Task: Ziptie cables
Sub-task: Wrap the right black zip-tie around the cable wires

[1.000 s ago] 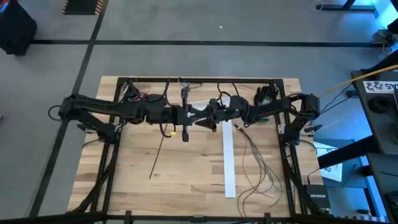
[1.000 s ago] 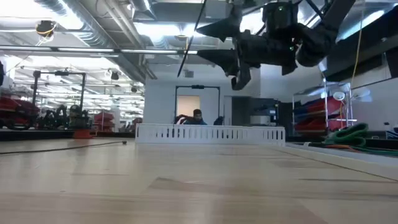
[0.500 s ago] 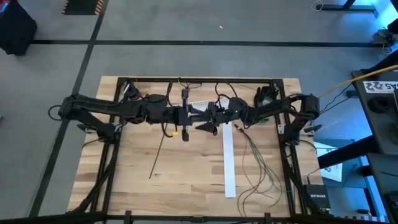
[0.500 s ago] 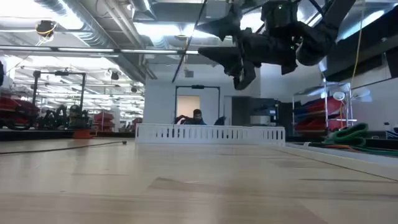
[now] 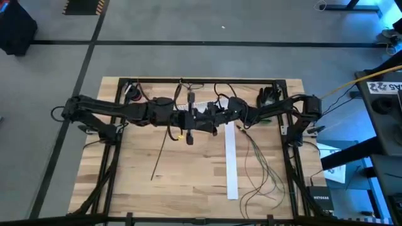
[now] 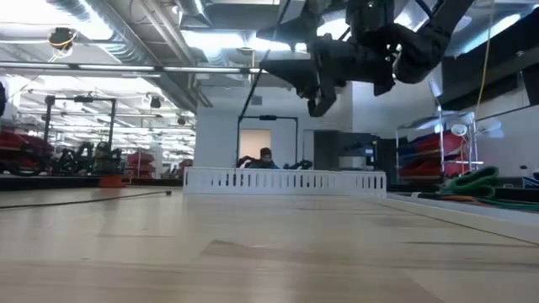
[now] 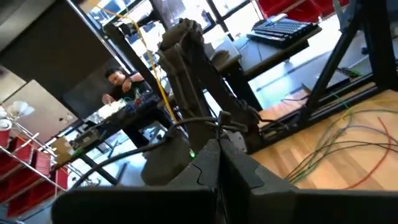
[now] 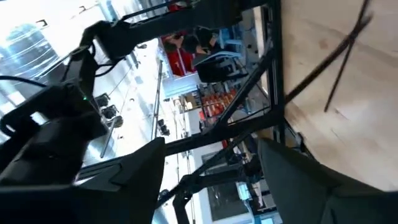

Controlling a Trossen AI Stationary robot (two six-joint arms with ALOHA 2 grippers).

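Table point(image 5: 188, 182): we see pale wood, cables point(image 5: 260, 166) at 4 o'clock.
Room: workshop, seated person point(image 6: 266, 158) behind.
Left gripper point(image 5: 200, 119): we cannot tell.
Right gripper point(image 5: 196, 123): fingers spread, empty.

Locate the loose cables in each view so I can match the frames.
High: cables on the table's right part, near the right arm.
Low: not discernible.
Left wrist: cables fanned over the tabletop, beyond the right arm.
Right wrist: not in it.
Shared landmark: the right arm.
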